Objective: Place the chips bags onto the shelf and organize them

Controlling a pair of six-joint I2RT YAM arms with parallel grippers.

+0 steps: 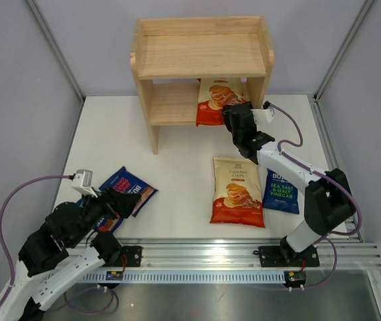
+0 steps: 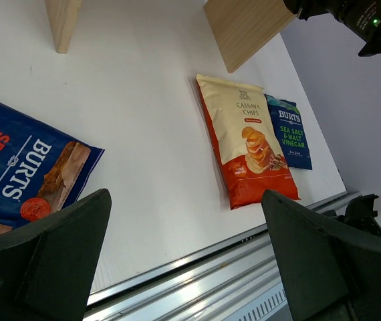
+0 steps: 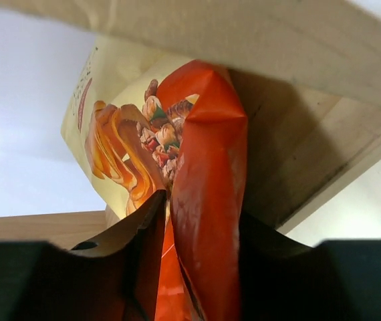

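The wooden shelf (image 1: 177, 57) stands at the back. My right gripper (image 1: 236, 114) is partly open around the bottom edge of a cream-and-orange Cassava bag (image 1: 212, 99) that stands in the lower tier at its right side; the right wrist view shows the jaws (image 3: 200, 221) around the bag (image 3: 130, 134) under the upper board (image 3: 297, 40). A second Cassava bag (image 1: 237, 190) lies flat on the table beside the green-lettered Burts bag (image 1: 282, 190). Two red-accented Burts bags (image 1: 129, 189) overlap at the left. My left gripper (image 1: 113, 200) hovers over them, open and empty (image 2: 185, 197).
An aluminium rail (image 1: 244, 254) runs along the table's near edge. Grey walls enclose the white table (image 1: 177, 174) on three sides. The left wrist view shows a Burts bag (image 2: 23, 167), the flat Cassava bag (image 2: 250, 144) and shelf side panels (image 2: 244, 27).
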